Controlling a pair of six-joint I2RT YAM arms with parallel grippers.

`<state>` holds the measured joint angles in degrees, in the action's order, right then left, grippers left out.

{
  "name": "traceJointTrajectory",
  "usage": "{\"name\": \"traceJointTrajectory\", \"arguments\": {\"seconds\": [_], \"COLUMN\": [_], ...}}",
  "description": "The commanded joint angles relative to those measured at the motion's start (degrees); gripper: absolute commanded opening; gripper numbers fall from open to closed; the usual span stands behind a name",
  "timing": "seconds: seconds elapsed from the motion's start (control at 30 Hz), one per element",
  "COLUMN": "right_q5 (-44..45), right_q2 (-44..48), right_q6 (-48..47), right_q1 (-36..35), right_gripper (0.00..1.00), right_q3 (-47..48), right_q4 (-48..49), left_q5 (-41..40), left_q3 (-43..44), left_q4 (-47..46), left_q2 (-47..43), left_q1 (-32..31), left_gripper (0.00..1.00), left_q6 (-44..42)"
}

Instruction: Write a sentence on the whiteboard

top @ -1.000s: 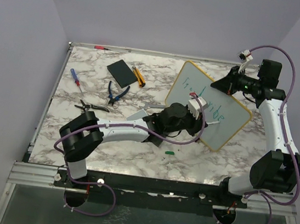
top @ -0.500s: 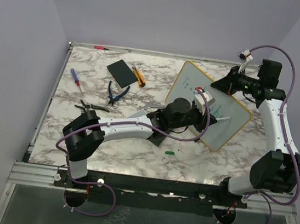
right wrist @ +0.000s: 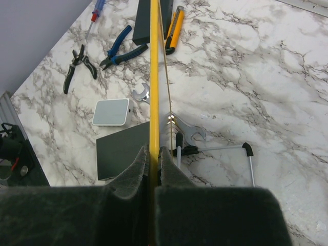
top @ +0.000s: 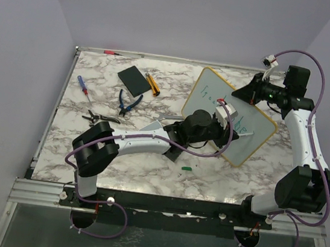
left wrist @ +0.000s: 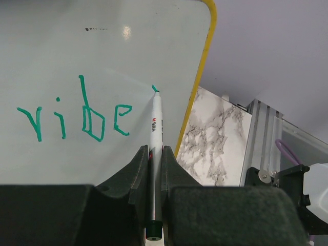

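The whiteboard (top: 260, 129), white with a yellow rim, stands tilted at the table's right. My right gripper (top: 245, 92) is shut on its upper edge, and the right wrist view shows the rim (right wrist: 154, 77) edge-on between those jaws (right wrist: 152, 149). The sentence is green lettering in one line (top: 208, 94); part of it reads "vibe" (left wrist: 77, 120) in the left wrist view. My left gripper (left wrist: 154, 148) is shut on a white marker (left wrist: 155, 123). The marker's green tip touches the board just right of the "e", at a short fresh stroke. In the top view, the left gripper (top: 226, 120) is over the board's middle.
On the table's left lie a black slab (top: 134, 80), a yellow knife (top: 152, 83), blue pliers (top: 129, 102), a screwdriver (top: 83, 85) and black pliers (top: 100, 117). A green cap (top: 187, 169) lies near the front. Left of the board are a pale pad (right wrist: 111, 112), another slab (right wrist: 122, 148) and a wrench (right wrist: 187, 130).
My left arm has reached further right across the board, carrying the marker along the line of lettering. More green lettering shows there. The right arm has not moved.
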<state>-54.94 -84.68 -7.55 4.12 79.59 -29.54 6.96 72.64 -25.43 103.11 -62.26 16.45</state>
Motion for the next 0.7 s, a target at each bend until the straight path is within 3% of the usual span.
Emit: {"name": "traceJointTrajectory", "arguments": {"seconds": [0.0,0.67], "right_q5": [-1.9,-2.0], "right_q2": [0.5,0.8], "right_q6": [-0.3,-0.2], "right_q1": [-0.7,-0.7], "right_gripper": [0.01,0.01], "right_q3": [-1.5,-1.6], "right_q4": [-5.1,-5.1], "left_q5": [-2.6,-5.0], "left_q3": [-0.1,-4.4], "left_q4": [0.0,-0.3], "left_q2": [0.0,-2.2], "left_q1": [-0.1,-0.1], "left_gripper": [0.00,0.00], "left_q6": [-0.5,-0.3]}}
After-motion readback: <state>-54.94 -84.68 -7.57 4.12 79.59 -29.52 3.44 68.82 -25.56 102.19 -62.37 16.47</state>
